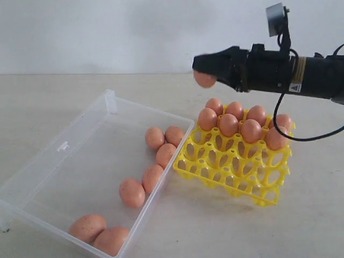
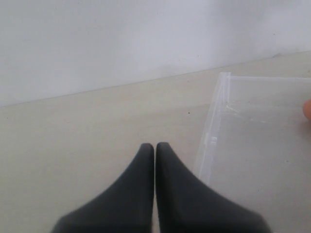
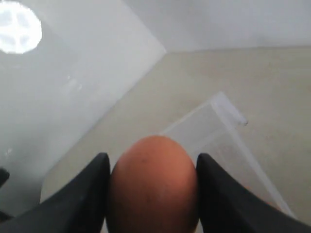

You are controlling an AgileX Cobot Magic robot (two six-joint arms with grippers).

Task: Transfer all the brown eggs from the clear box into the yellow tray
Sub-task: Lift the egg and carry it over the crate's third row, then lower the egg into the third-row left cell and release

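Exterior view: the right gripper (image 1: 206, 70) is raised above the table (image 1: 64, 102) near the far edge of the tray (image 1: 231, 173), its jaws clamped on one egg (image 1: 205, 81). Eight eggs (image 1: 228, 124) fill the tray's two far rows. Seven eggs (image 1: 131, 192) lie loose in the box (image 1: 60, 146), most along the side nearest the tray. Left wrist view: the left gripper (image 2: 155, 151) has its jaws together, holding nothing, beside a box corner

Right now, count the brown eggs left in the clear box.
7 brown eggs in the clear box: five strung along the wall beside the yellow tray, two side by side at the near corner. None looks hidden; another sits in the right gripper, outside.
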